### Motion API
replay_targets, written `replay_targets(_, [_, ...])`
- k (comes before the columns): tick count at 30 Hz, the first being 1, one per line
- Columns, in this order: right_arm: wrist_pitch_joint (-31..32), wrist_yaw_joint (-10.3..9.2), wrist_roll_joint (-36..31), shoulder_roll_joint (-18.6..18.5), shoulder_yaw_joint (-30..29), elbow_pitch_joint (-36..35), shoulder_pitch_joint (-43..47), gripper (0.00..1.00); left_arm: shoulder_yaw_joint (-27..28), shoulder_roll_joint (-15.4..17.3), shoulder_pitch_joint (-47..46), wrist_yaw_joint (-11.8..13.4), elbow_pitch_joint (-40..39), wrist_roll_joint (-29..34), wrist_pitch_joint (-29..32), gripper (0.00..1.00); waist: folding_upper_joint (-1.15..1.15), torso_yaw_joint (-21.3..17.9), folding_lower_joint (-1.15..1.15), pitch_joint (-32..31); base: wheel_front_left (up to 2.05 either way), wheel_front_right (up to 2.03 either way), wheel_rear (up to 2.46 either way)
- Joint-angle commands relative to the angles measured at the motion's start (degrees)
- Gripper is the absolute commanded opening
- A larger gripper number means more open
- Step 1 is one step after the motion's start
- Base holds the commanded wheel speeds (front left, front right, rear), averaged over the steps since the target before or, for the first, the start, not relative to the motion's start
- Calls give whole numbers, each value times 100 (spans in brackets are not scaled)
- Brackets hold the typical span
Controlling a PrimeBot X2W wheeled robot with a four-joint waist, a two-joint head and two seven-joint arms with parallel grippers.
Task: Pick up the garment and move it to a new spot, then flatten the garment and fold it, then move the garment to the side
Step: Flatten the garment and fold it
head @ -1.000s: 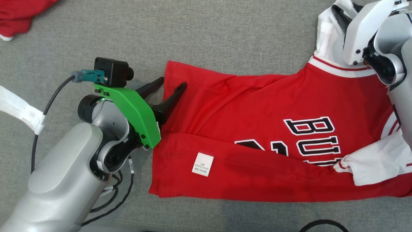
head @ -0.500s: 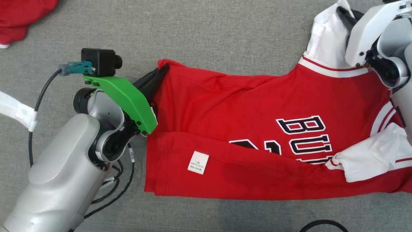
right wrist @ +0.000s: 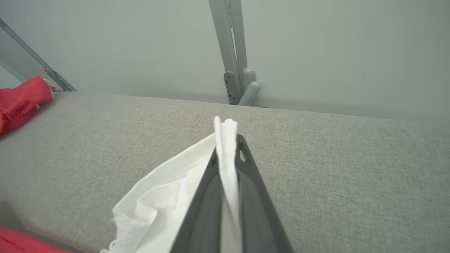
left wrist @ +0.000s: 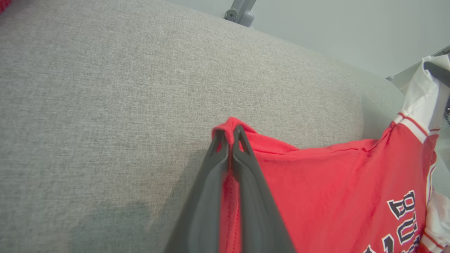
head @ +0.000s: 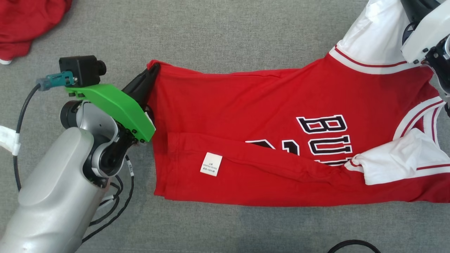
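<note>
Both grippers are clamped on the red basketball jersey with white trim (head: pixel 246 105), which lies across the grey fabric surface (head: pixel 225 31): left gripper (left wrist: pixel 230 131) on a red hem corner, right gripper (right wrist: pixel 227 140) on a white edge, evidently to fold it. A crumpled red cloth (head: pixel 21 28) lies well apart, and a black cable (head: pixel 351 244) loops nearby, obstructing nothing.
</note>
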Motion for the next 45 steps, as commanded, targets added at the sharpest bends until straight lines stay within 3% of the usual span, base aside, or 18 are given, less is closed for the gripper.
replay_targets(1, [-79, -9, 113, -51, -58, -160, 140, 0, 34, 63, 82, 32, -23, 62, -59, 0, 0, -69, 0, -88, 0, 0, 0])
replay_targets(8, [-197, -8, 701, -354, -344, -1817, 1712, 0, 52, 310, 775, 202, -826, 212, -469, 0, 0, -366, 0, -388, 0, 0, 0])
replay_targets(16, [-31, -4, 845, 3, -1073, -3381, 4134, 0, 384, 943, 2600, 887, -2519, 43, -953, 0, 0, -975, 0, -541, 0, 0, 0])
replay_targets(20, [-55, -5, 707, 305, -1188, -3530, 4677, 0, 559, 1038, 3257, 1072, -2941, -235, -1110, 0, 0, -1143, 0, -545, 0, 0, 0])
replay_targets(27, [42, -5, 602, 546, -1252, -3614, 4788, 0, 805, 1132, 3581, 1243, -3244, -377, -1225, 0, 0, -1163, 0, -670, 0, 0, 0])
replay_targets(33, [-51, -5, 183, 529, -960, -2992, 4685, 0, 546, 1037, 3958, 1231, -2985, -573, -1045, 0, 0, -1142, 0, -746, 0, 0, 0])
replay_targets(34, [-83, -5, 66, 490, -885, -2833, 4669, 48, 472, 1001, 4001, 1226, -2872, -591, -1017, 0, 0, -1125, 0, -769, 0, 0, 0])
replay_targets(35, [-108, -5, -43, 427, -794, -2712, 4662, 100, 412, 991, 4011, 1237, -2741, -534, -1008, 4, 0, -1103, 0, -792, 0, 0, 0])
replay_targets(36, [-128, -5, -102, 384, -733, -2599, 4671, 100, 393, 986, 4010, 1289, -2588, -432, -1055, 33, 0, -1077, 0, -819, 0, 0, 0])
replay_targets(37, [-149, -5, -135, 337, -699, -2550, 4689, 100, 375, 1012, 3974, 1340, -2451, -280, -1142, 82, 0, -1049, 0, -848, 0, 0, 0])
replay_targets(38, [-144, -5, -114, 286, -702, -2540, 4718, 100, 351, 1014, 3940, 1391, -2331, -138, -1242, 100, 0, -1025, 0, -879, 0, 0, 0])
replay_targets(40, [-15, -6, 11, 50, -900, -2696, 4869, 100, 347, 967, 3886, 1382, -2163, 177, -1624, 100, 0, -975, 0, -991, 0, 0, 0])
replay_targets(45, [146, -4, 153, -139, -1417, -3127, 5042, 100, 543, 972, 4118, 1399, -2163, 476, -2212, 100, 0, -965, 0, -1123, 0, 0, 0])
